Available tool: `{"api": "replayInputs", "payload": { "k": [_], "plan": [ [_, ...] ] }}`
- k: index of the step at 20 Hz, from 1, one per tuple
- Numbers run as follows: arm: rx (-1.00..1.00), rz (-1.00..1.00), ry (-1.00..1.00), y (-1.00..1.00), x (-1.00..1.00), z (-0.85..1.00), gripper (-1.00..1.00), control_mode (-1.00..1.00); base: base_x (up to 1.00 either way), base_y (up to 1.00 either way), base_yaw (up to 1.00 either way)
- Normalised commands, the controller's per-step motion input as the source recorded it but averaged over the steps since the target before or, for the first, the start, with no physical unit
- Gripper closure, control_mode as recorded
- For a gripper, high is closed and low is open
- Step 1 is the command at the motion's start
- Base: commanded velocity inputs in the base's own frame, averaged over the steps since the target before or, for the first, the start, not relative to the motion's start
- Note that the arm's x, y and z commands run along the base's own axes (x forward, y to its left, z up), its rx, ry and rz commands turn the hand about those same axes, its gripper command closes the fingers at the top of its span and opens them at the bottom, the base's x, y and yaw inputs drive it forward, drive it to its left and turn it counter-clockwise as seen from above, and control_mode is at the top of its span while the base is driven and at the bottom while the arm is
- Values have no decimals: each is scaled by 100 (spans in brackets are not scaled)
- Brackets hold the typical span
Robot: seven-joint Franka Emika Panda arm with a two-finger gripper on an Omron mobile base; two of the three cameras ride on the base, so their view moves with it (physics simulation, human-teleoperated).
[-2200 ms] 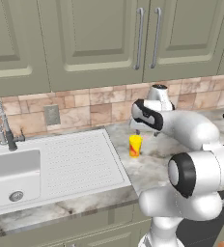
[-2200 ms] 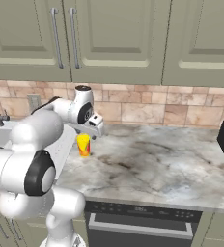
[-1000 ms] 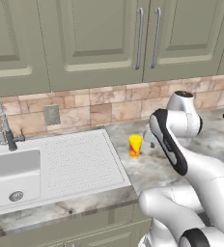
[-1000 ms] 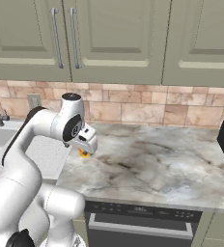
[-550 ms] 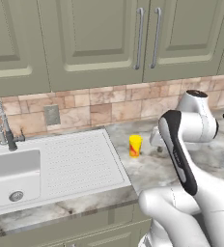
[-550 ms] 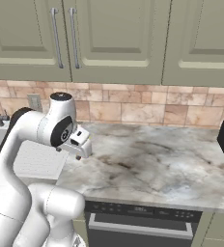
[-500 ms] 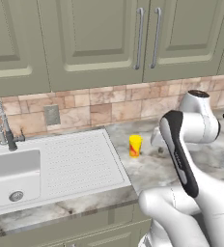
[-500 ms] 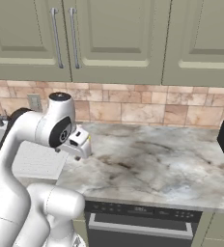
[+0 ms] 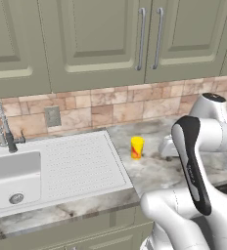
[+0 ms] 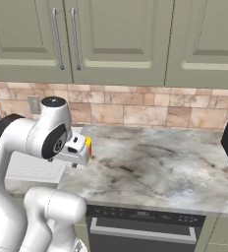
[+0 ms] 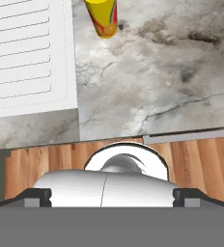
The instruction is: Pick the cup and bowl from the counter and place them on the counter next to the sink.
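Swung away rightward, the gripper [image 9: 168,146] gapes, holding nothing; marbled counter [image 9: 159,168] carries the cup [image 9: 137,147], upright at the sink's [image 9: 52,166] three o'clock.

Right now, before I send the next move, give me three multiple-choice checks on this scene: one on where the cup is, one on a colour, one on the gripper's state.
1. Where does the cup stand?
A. inside the sink basin
B. on the counter just right of the drainboard
C. on the black stove top

2. What colour is the cup's body?
A. yellow
B. blue
C. white

3. What is the state of the gripper?
A. shut on the cup
B. shut on a bowl
C. open, holding nothing

Answers: 1 B, the left base view shows it upright on the marbled stone beside the sink. 2 A, yellow with a red-orange mark. 3 C, the cup stands free on the counter.
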Motion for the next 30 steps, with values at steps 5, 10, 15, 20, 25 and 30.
{"api": "replayInputs", "payload": {
  "k": [5, 10, 15, 20, 25, 30],
  "plan": [
    [0, 3, 0, 0, 0, 0, -100, -100, 0, 0, 0],
    [0, 0, 0, 0, 0, 0, -100, -100, 0, 0, 0],
    [0, 0, 0, 0, 0, 0, -100, -100, 0, 0, 0],
    [0, 0, 0, 0, 0, 0, -100, 100, -5, 0, 0],
    [0, 0, 0, 0, 0, 0, -100, 100, -84, 0, 0],
    [0, 0, 0, 0, 0, 0, -100, 100, -89, 0, 3]
  ]
}}
